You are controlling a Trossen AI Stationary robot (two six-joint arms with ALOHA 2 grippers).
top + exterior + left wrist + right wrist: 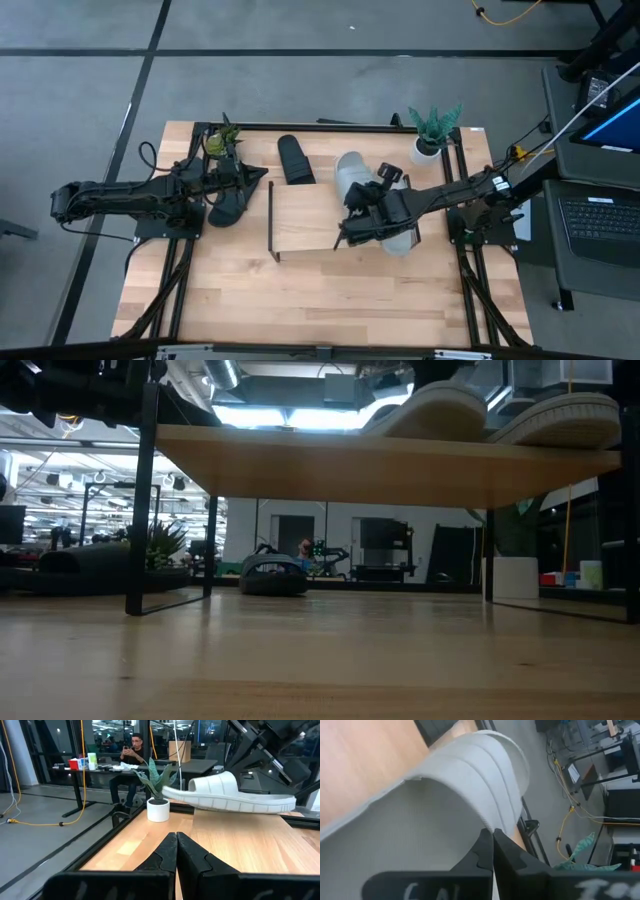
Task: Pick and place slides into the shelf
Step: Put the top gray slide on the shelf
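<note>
The shelf [305, 220] stands mid-table. Two grey slides are at its board, seen from below in the low view [430, 405] [560, 415]. My right gripper [493, 837] is shut above the shelf's right half [362, 208], its tips at the strap [485, 775] of one grey slide [348, 172]. The other grey slide [400, 240] lies partly under that arm. One black slide [295, 160] lies on the table beyond the shelf. Another [228, 205] lies by my left gripper [175, 840], which is shut, level and clear of the table at the left [258, 180]. My right gripper's shut fingertips stand right at the grey slide's strap [492, 820], slanting down toward it. They hold it. The strap's edge shows between the fingers. The slide is held tilted, one end raised off the shelf board [235, 802].
Potted plants stand at the far left [222, 140] and far right [435, 130] corners of the table. A person sits at a desk in the room beyond [131, 750]. A laptop [600, 225] is on a stand right of the table. Bare wood lies along the near side [320, 300].
</note>
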